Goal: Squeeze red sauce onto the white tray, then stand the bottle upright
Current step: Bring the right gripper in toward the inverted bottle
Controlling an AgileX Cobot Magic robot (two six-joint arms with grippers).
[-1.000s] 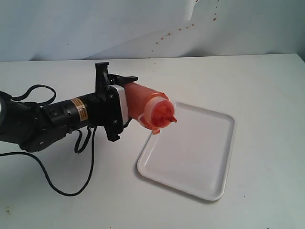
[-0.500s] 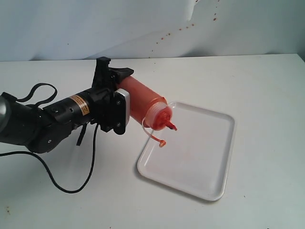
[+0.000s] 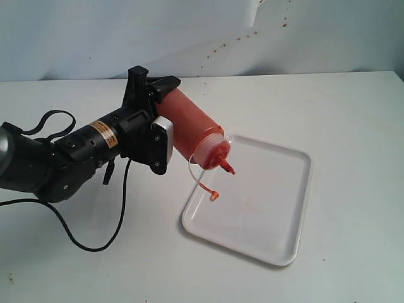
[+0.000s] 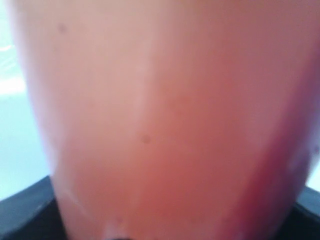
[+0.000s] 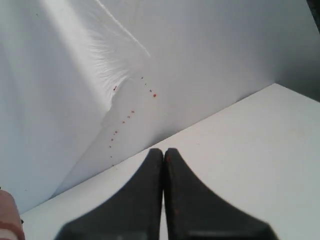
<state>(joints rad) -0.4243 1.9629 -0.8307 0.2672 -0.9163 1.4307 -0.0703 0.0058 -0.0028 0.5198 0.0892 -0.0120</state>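
My left gripper (image 3: 165,107) is shut on the bottle (image 3: 192,129), a translucent red-orange squeeze bottle held in the air and tilted nozzle-down to the right. Its cone nozzle (image 3: 227,167) hangs over the left part of the white tray (image 3: 297,189), and the small cap (image 3: 214,196) dangles on its thin tether. Red sauce shows through the bottle's wall; I see none on the tray. In the left wrist view the bottle (image 4: 165,120) fills the picture. My right gripper (image 5: 163,152) is shut and holds nothing, out of the exterior view.
A black cable (image 3: 76,237) loops on the white table (image 3: 353,113) under the left arm. A white backdrop (image 3: 189,31) with small red specks stands behind the table. The tray lies at an angle right of centre.
The left gripper has rolled and tipped the bottle from near-level to nozzle-down over the tray's left edge. The cap has swung down on its tether. The right gripper stays shut.
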